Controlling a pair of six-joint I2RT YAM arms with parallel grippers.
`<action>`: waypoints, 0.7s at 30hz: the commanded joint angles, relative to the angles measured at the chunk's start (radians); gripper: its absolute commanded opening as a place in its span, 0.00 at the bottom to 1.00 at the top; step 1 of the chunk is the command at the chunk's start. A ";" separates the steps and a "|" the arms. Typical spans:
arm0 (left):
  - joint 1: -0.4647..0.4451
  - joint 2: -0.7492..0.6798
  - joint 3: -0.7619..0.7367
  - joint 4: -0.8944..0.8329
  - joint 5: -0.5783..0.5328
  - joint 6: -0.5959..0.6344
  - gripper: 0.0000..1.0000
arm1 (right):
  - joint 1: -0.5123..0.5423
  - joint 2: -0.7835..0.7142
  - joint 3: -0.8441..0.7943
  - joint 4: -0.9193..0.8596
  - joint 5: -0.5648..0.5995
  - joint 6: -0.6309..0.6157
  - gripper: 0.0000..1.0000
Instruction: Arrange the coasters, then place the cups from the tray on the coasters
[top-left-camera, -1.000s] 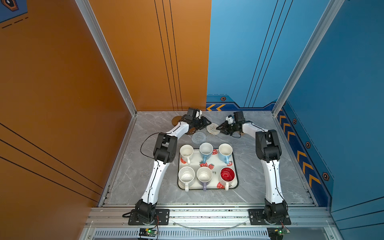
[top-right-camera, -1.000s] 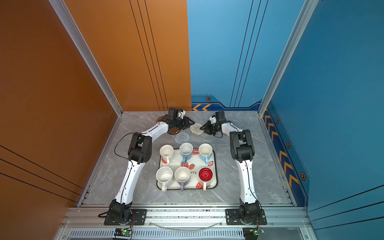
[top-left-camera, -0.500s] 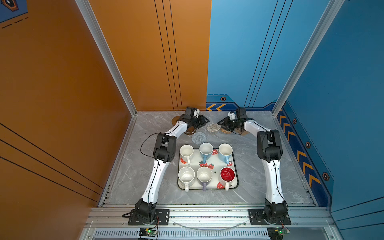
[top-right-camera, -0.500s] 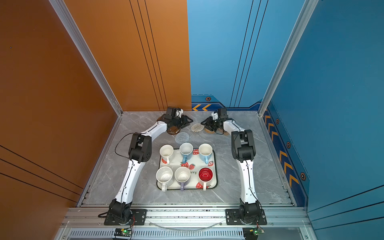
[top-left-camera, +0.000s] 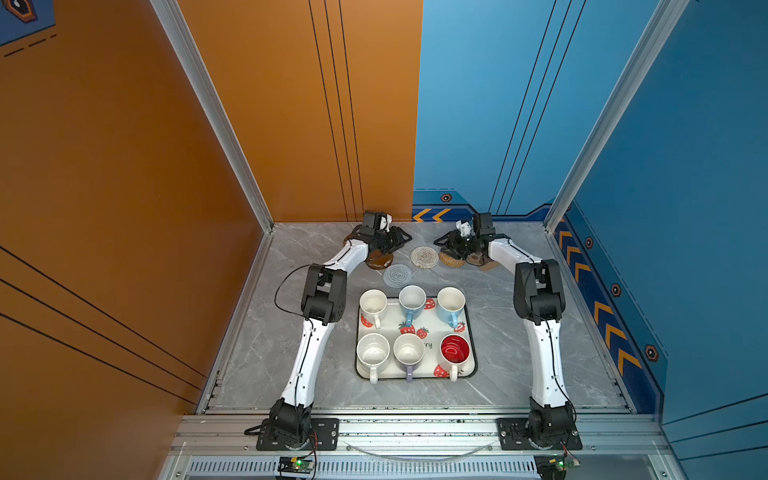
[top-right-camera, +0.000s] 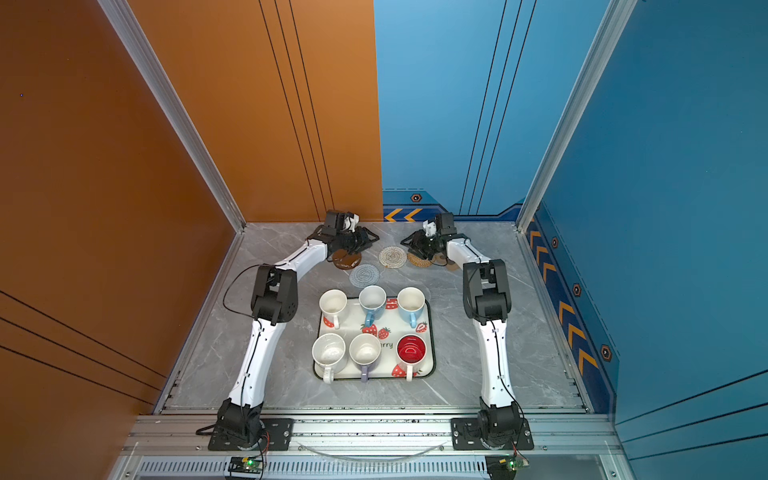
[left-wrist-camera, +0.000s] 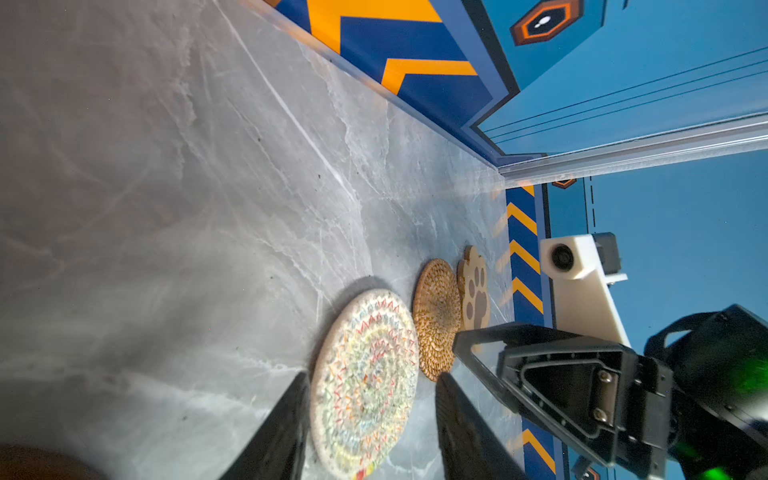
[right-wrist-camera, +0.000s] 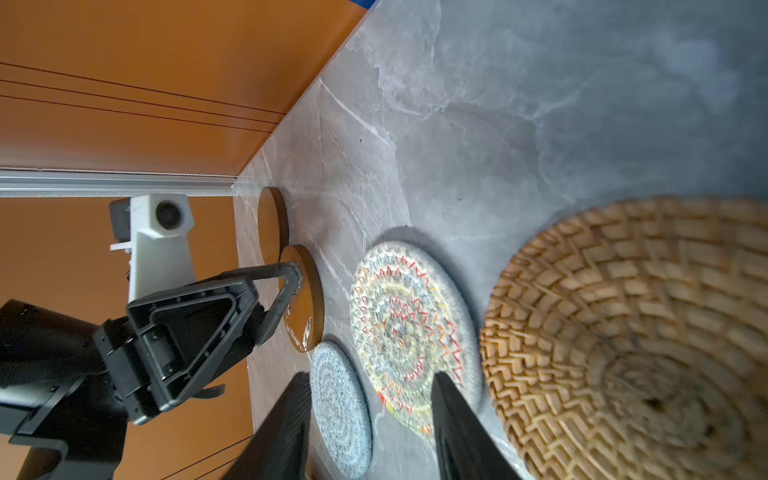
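Six cups stand on the strawberry tray (top-left-camera: 475, 353), among them a red-inside cup (top-left-camera: 455, 351) and a lavender one (top-left-camera: 408, 351). The coasters lie behind it: a brown disc (top-left-camera: 379, 262), a grey spiral (top-left-camera: 397, 275), a cream spiral (top-left-camera: 424, 257), a rattan round (top-left-camera: 451, 260) and a paw-print (top-left-camera: 482, 262). A second brown disc (right-wrist-camera: 272, 224) lies nearer the orange wall. My left gripper (top-left-camera: 399, 241) hovers open over the first brown disc, empty (left-wrist-camera: 374, 376). My right gripper (top-left-camera: 442, 243) is open above the rattan round, holding nothing (right-wrist-camera: 372, 376).
The two grippers face each other across the cream spiral, close to the back wall (top-left-camera: 415, 124). The orange side wall (top-left-camera: 124, 208) and the blue side wall (top-left-camera: 685, 208) close in the grey marble table (top-left-camera: 519, 374). Both forearms flank the tray.
My right gripper's jaws have widened and it has drawn back from the cream spiral, uncovering the rattan and paw-print coasters. The left gripper opened slightly and moved left and back, away from the cream spiral.
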 joint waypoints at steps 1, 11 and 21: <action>-0.006 -0.117 -0.033 -0.095 -0.022 0.087 0.49 | 0.007 -0.051 0.033 -0.049 -0.002 -0.030 0.42; -0.061 -0.260 -0.087 -0.567 -0.330 0.435 0.33 | 0.036 -0.115 0.049 -0.301 0.120 -0.215 0.00; -0.098 -0.206 -0.080 -0.714 -0.426 0.531 0.03 | 0.066 -0.185 -0.035 -0.356 0.184 -0.269 0.00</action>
